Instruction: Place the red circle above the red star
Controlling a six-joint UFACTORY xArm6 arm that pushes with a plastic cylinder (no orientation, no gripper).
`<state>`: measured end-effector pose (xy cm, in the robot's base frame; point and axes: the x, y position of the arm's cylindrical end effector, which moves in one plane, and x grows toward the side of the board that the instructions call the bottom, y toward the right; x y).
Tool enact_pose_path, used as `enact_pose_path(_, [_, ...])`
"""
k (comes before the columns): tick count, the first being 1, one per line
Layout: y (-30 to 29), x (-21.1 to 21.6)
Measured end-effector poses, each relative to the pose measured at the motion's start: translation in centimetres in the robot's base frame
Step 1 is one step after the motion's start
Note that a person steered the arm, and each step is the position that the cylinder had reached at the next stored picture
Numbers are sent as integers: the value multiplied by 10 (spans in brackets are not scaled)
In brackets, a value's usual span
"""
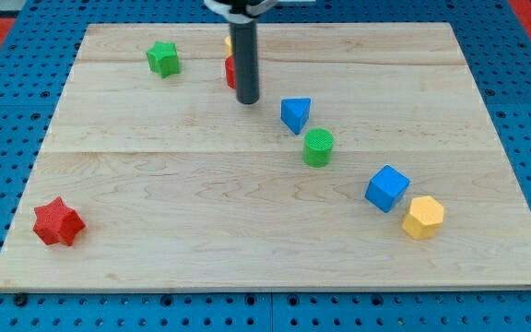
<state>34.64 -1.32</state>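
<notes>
The red star [58, 222] lies near the board's bottom left corner. The red circle [230, 71] is near the view's top centre, mostly hidden behind my rod; only its left edge shows. My tip [248, 100] rests on the board just below and right of the red circle, touching or almost touching it. A yellow block [229, 41] peeks out above the red circle, also mostly hidden by the rod.
A green star [163, 59] lies at the top left. A blue triangle [295, 114] and a green circle [318, 148] sit right of centre. A blue cube [387, 188] and a yellow hexagon [423, 218] lie at the lower right.
</notes>
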Motion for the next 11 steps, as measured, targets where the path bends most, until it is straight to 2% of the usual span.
enact_pose_path(2, [34, -47])
enact_pose_path(4, [-13, -66])
enact_pose_path(7, [-34, -47])
enact_pose_path(9, [-78, -43])
enact_pose_path(11, [-109, -19])
